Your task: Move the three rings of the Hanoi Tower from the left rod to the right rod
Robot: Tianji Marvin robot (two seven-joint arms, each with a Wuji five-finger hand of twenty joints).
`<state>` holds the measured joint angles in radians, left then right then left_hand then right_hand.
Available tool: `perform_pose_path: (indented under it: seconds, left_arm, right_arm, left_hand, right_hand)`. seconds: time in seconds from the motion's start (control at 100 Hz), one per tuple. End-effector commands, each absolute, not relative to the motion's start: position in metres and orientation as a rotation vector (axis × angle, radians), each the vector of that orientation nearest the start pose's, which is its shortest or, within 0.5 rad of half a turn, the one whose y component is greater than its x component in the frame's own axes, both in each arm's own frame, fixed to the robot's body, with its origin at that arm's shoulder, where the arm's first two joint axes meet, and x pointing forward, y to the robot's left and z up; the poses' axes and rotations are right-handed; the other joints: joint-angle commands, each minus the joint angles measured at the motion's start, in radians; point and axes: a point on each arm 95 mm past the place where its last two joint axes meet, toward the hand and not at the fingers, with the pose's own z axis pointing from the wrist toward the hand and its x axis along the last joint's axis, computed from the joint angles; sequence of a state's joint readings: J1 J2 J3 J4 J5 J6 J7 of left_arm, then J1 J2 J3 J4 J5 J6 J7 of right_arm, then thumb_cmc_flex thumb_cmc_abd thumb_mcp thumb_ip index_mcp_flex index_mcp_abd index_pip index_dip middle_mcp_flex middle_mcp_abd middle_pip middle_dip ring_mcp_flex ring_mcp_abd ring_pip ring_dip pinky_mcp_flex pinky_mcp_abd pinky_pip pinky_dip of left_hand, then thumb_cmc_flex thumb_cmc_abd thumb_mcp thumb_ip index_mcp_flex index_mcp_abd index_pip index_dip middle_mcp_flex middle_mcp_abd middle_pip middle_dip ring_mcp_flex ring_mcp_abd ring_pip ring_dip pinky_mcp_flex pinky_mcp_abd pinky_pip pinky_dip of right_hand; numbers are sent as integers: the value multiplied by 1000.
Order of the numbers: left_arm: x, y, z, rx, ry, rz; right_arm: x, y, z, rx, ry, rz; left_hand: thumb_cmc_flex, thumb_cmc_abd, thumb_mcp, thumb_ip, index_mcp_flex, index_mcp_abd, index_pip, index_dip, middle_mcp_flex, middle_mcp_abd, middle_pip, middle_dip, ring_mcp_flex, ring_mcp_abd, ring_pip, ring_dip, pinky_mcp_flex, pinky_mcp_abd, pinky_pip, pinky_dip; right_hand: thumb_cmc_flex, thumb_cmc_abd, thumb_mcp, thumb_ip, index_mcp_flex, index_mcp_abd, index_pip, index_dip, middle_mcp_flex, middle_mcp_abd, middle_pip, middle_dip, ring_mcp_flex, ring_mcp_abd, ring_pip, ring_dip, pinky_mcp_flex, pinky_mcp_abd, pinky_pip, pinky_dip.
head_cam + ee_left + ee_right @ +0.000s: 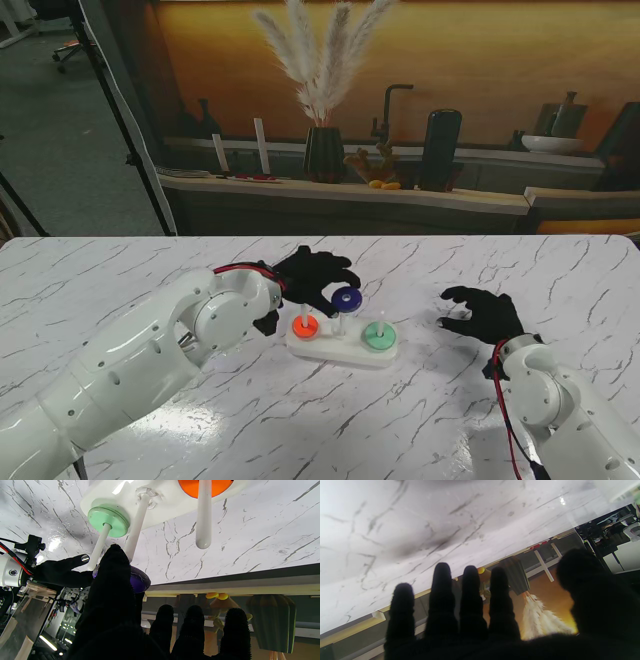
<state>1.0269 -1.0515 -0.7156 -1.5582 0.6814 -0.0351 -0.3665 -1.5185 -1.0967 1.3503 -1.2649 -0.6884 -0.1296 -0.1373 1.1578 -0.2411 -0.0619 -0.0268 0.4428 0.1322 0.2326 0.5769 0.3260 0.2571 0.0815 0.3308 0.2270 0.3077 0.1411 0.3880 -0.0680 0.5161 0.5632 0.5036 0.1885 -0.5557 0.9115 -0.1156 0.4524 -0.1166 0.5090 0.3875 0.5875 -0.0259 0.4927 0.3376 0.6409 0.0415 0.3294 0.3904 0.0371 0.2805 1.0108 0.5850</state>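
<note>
Above the middle rod [338, 322], the left robot hand [312, 275] pinches the blue ring [346, 298], which could snag the rod tip if tilted, while the right robot hand [485, 312] hovers empty, fingers spread.

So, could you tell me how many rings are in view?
3: the orange ring on the left rod, the green ring on the right rod, the blue ring held by the left hand.

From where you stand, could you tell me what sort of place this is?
Probably a staged demo room: a marble-look table, a kitchen backdrop with a faucet, and a vase of pampas grass.
</note>
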Motion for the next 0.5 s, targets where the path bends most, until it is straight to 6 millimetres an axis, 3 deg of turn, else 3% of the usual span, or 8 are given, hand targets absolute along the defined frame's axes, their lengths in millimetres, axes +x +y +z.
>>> perform_pose_path:
  seconds: [0.0, 0.49]
  left_arm:
    - [450, -135, -253, -1024, 2103, -1578]
    - [450, -156, -256, -1031, 2124, -1616]
  right_arm:
    - [416, -105, -386, 1593, 1187, 1496]
    - [415, -111, -387, 1603, 1176, 1468]
  left_hand:
    - [73, 78, 48, 1, 93, -86, 132, 54, 18, -4, 2, 7, 23, 3, 2, 13, -2, 26, 35, -7]
    - [73, 77, 48, 2, 91, -87, 132, 53, 18, -5, 3, 7, 24, 1, 2, 13, -3, 28, 36, -7]
  right_hand:
    - [5, -9, 15, 34, 25, 8, 12, 13, 18, 0, 12, 4, 8, -23, 18, 8, -13, 99, 19, 5]
    - [6, -10, 17, 34, 24, 8, 13, 13, 17, 0, 12, 4, 9, -24, 19, 8, -13, 100, 19, 5]
